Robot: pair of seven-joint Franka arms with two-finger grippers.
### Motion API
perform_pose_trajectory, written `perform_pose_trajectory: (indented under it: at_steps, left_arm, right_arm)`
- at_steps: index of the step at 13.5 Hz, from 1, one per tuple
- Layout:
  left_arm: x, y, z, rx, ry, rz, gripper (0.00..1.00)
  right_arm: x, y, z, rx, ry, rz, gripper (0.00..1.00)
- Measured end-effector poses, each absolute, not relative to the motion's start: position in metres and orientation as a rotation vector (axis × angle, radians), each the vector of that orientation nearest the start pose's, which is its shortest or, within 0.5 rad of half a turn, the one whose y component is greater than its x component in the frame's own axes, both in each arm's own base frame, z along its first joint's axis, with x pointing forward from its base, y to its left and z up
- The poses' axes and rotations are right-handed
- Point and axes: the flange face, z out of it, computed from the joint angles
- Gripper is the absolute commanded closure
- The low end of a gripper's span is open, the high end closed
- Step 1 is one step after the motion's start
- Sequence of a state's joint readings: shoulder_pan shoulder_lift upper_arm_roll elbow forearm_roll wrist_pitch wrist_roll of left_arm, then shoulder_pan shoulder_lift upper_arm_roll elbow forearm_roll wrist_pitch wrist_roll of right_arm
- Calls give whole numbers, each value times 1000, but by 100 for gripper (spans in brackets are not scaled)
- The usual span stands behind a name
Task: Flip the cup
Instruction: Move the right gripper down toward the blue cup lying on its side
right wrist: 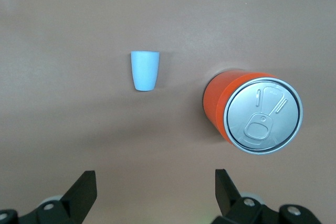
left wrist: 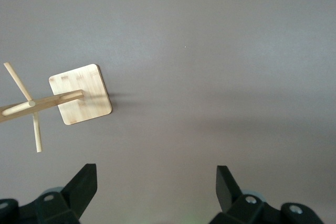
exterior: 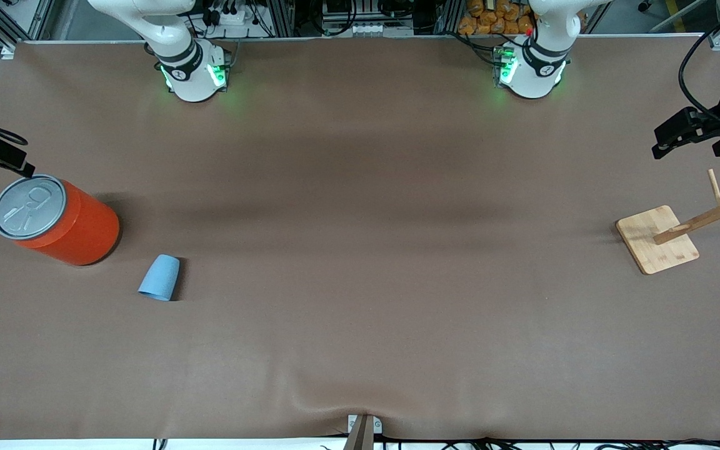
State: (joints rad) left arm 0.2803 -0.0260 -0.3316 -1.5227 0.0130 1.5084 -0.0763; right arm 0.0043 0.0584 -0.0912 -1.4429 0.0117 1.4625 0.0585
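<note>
Hanging wide open, empty: right gripper (right wrist: pixel 152 192) | left gripper (left wrist: pixel 155 187) | cup (exterior: pixel 160 277) untouched

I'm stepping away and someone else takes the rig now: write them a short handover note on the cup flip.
Left gripper: open, holds nothing, up over the left arm's end of the table near the wooden stand; waiting.
Right gripper: open, holds nothing, up over the right arm's end, by the orange can.
The cup is on the brown table cover, beside the can and nearer the front camera, apart from it. I cannot tell for sure which end faces up.
Done: nothing visible; no gripper touches the cup.
Left: reach, grasp, flip and set down the cup, probably with the right arm.
</note>
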Motion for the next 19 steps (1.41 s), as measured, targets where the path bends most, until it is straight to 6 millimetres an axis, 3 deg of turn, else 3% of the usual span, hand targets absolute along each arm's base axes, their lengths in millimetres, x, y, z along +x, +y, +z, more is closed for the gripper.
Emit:
perform_pose_trajectory:
  at_steps: [8,13,16,19]
  left_arm:
    - [540,-26,658,-3121,-35,-18,0]
    - [540,-32,660,-3124,-13,-1,0]
    - [542,-30,656,-3126,-20,10,0]
    - [544,-29,652,-3128,-20,25,0]
  right_arm:
    - [561,-45,640,-3126,224,69,0]
    - [566,-41,624,-3122,214,118,0]
    - [578,-31,599,-3093,194,177,0]
    - [604,-27,553,-3073,195,225,0]
